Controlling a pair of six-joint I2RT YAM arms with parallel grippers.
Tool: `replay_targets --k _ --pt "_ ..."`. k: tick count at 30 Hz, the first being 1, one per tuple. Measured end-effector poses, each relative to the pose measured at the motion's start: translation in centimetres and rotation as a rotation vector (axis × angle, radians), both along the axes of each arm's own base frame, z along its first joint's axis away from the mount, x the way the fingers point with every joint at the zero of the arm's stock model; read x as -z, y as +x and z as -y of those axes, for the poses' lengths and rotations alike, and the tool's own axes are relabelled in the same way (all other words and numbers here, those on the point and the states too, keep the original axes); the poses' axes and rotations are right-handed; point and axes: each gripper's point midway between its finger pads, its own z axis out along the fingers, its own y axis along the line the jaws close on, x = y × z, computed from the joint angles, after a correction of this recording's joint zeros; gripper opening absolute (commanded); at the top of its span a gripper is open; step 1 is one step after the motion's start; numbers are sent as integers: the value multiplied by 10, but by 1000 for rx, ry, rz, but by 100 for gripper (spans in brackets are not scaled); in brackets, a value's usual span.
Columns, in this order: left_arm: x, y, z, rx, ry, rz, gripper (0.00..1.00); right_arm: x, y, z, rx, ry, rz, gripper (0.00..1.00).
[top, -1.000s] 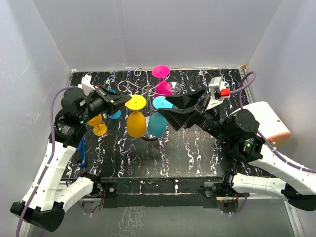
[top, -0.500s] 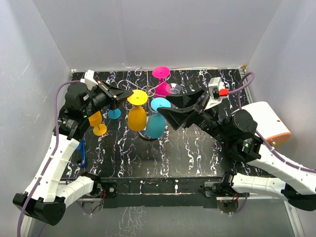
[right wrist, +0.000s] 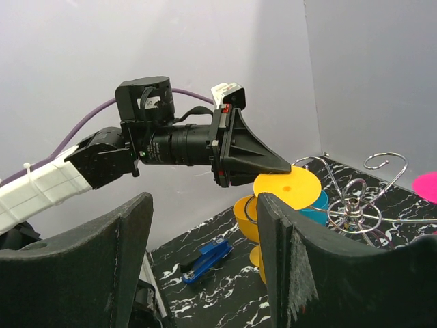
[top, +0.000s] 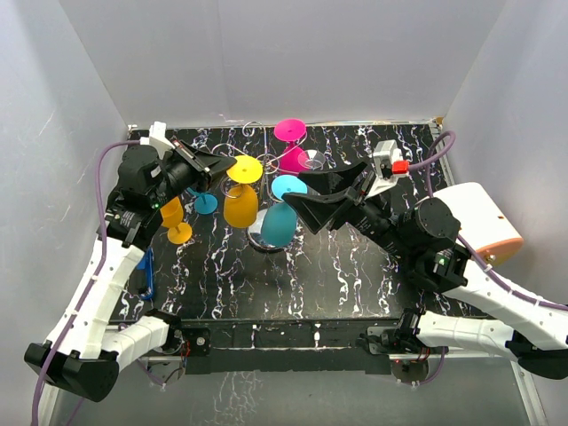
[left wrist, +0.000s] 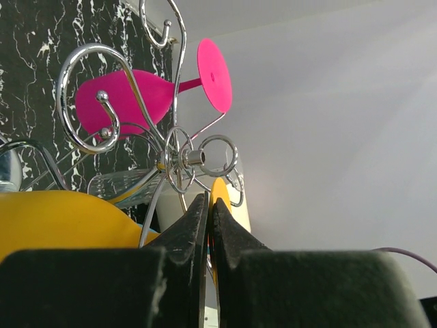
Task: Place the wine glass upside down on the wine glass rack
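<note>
My left gripper (top: 216, 169) is shut on the rim of the foot of a yellow wine glass (top: 240, 204), which hangs foot up and bowl down. The silver wire wine glass rack (top: 266, 162) stands just beyond it; its hub (left wrist: 194, 157) is right ahead in the left wrist view, where the yellow foot (left wrist: 220, 193) shows between my shut jaws (left wrist: 209, 202). A pink glass (top: 291, 158) and a cyan glass (top: 280, 223) hang on the rack. My right gripper (top: 300, 193) is open and empty beside the cyan glass; it also shows in the right wrist view (right wrist: 203, 201).
A second yellow glass (top: 173, 217) and a small blue glass foot (top: 206, 204) are at the left. A blue stapler (right wrist: 205, 260) lies on the black marbled table (top: 337, 266) near the left edge. White walls close in three sides.
My left gripper has carried the yellow glass a little farther back, toward the rack's arms. The right arm has barely moved.
</note>
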Motion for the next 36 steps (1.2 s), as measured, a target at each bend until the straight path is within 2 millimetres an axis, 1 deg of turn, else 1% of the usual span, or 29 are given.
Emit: replay_targets --k 7,11,17,21,29,36 --pt "4 2 -6 -36 19 -10 0 0 1 1 7 2 -3 61" --pt "3 -3 -14 -76 24 -5 0 0 1 1 7 2 -3 61" --pt "-6 -13 -24 -119 13 22 0 0 1 1 7 1 -3 61" --pt "-5 -14 -28 -140 18 18 0 0 1 1 6 1 -3 61" --pt "-2 -18 -33 -162 30 6 0 2 1 -2 -1 -1 -11 61" --pt "-3 -31 -35 -143 40 25 0 4 2 -5 -7 -4 -20 61"
